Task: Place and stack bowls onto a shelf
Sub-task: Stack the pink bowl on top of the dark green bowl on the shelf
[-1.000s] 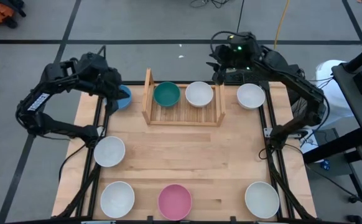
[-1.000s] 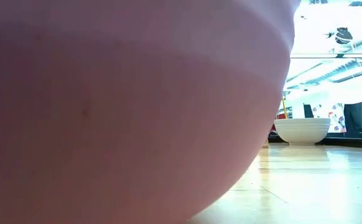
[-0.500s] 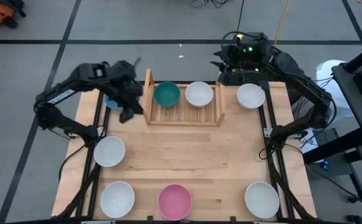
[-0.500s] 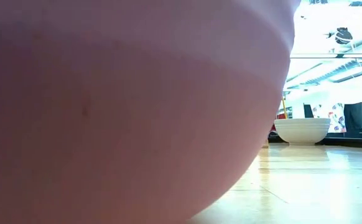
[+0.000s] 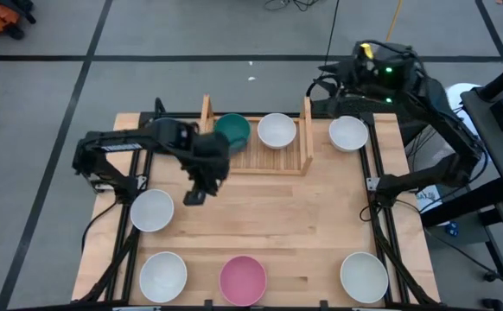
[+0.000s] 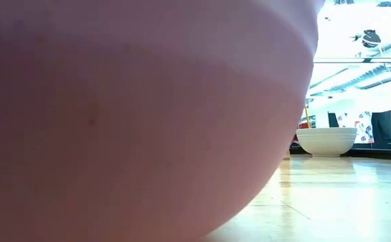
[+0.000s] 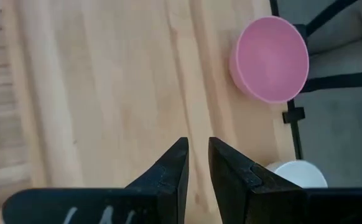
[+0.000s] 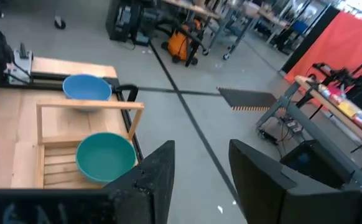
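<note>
The tabletop (image 5: 260, 225) is seen whole only from above; in the low view most of the picture is filled by the pink bowl (image 6: 135, 114), so the shelf and both arms are hidden there, and only one white bowl (image 6: 326, 141) can be made out beyond it.

The shelf (image 5: 256, 160) stands at the far middle of the tabletop. Its left part is covered by the left arm, so the blue bowl cannot be found from above; it is shown in the right wrist view, where the blue bowl (image 8: 86, 88) lies just outside the shelf's side panel and the teal bowl (image 8: 105, 155) sits on the slats.

The left gripper (image 5: 198, 188) hangs over bare wood just in front of the shelf's left end. Its fingers (image 7: 176, 168) are nearly closed, a narrow gap left between them, and nothing is held or touched. Ahead of the fingertips the pink bowl (image 7: 269, 59) lies near the tabletop's edge, with a white bowl cut off beside it.

The right gripper (image 5: 366, 73) is held behind the shelf's right end, beyond the tabletop's far edge; its fingers (image 8: 156, 171) are spread apart and empty.

A white bowl (image 5: 276, 130) rests in the shelf beside the teal bowl (image 5: 232, 130).
</note>
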Motion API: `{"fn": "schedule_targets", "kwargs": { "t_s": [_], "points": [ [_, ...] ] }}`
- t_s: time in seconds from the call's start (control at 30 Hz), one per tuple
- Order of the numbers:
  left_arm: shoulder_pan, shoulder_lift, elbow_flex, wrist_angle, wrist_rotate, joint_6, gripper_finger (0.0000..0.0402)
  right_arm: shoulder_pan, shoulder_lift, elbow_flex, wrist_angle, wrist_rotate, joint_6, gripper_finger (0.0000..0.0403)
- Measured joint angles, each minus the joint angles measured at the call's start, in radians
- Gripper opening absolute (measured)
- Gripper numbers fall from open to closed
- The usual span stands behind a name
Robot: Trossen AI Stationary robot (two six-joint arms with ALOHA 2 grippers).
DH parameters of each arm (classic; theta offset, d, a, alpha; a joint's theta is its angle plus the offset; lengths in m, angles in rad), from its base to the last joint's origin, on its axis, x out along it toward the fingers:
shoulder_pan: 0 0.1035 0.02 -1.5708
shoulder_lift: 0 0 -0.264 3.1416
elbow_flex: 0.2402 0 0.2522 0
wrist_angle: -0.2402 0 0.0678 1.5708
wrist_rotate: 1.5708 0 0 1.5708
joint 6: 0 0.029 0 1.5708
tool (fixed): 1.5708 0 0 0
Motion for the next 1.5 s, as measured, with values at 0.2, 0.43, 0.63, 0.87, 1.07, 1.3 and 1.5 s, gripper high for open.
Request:
{"fn": "schedule_targets", "kwargs": {
  "t_s": [0.2, 0.43, 0.63, 0.87, 1.07, 1.3, 1.5],
  "points": [
    [-0.079, 0.092, 0.000, 0.110, -0.018, -0.203, 0.0067, 0.000, -0.073, 0.000, -0.016, -0.002, 0.010, 0.0146],
    [-0.181, 0.181, 0.000, 0.146, -0.239, -0.442, 0.0067, 0.000, -0.153, 0.000, -0.075, -0.005, 0.011, 0.0146],
    [-0.276, 0.218, 0.000, 0.207, -0.246, -0.597, 0.0067, 0.000, -0.208, 0.000, -0.098, -0.005, 0.011, 0.0146],
    [-0.402, 0.228, 0.000, 0.372, -0.334, -0.705, 0.0067, 0.000, -0.229, 0.000, -0.117, -0.008, 0.046, 0.0146],
    [-0.468, 0.252, 0.000, 0.381, -0.424, -0.917, 0.0067, 0.000, -0.231, 0.000, -0.161, -0.009, 0.040, 0.0146],
    [-0.517, 0.314, 0.000, 0.440, -0.483, -1.088, 0.0067, 0.000, -0.232, 0.000, -0.177, -0.009, -0.001, 0.0146],
    [-0.531, 0.393, 0.000, 0.503, -0.483, -1.151, 0.0067, 0.000, -0.232, 0.000, -0.180, -0.009, -0.049, 0.0146]
  ]
}}
